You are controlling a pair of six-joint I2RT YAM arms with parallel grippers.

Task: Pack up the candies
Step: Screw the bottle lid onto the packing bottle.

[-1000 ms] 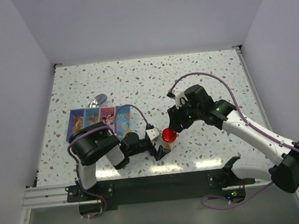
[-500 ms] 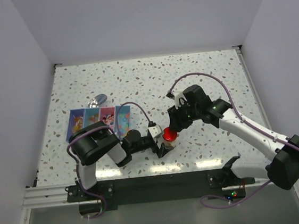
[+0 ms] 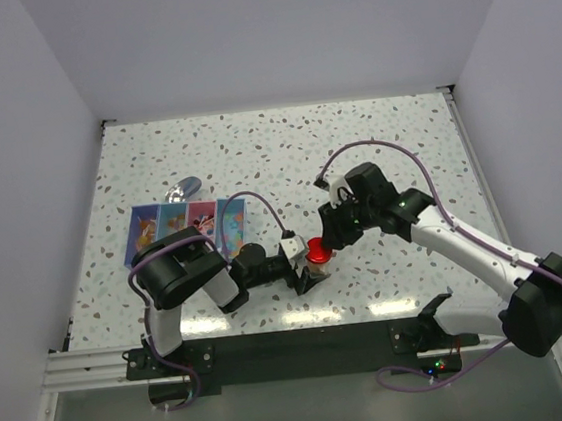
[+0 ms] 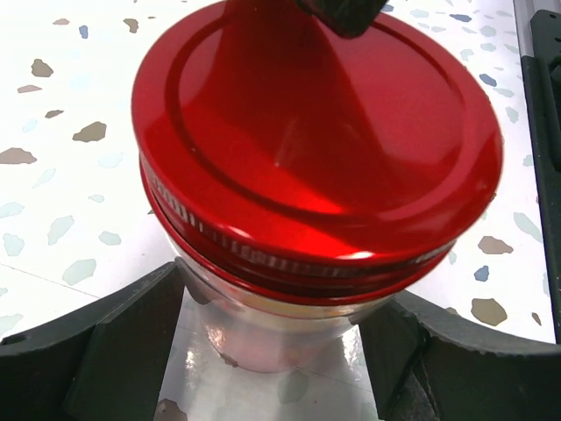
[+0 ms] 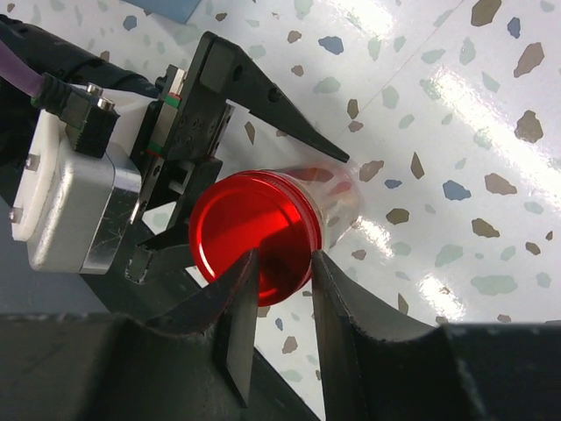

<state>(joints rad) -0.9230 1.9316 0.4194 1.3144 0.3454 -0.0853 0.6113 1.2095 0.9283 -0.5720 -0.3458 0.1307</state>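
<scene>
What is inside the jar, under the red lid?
The lid closes the jar, so the inside is hidden from above. Its clear wall shows only a pale, blurred tint; what it holds cannot be made out.

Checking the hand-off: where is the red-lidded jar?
In the top view, centre front: the red-lidded jar sits between the fingers of the left gripper, with the right gripper at its lid.

The tiny candies cannot be told apart. Only a pale pinkish blur shows through the small clear glass jar [image 4: 263,338], under its round red metal lid [image 4: 324,149].
</scene>
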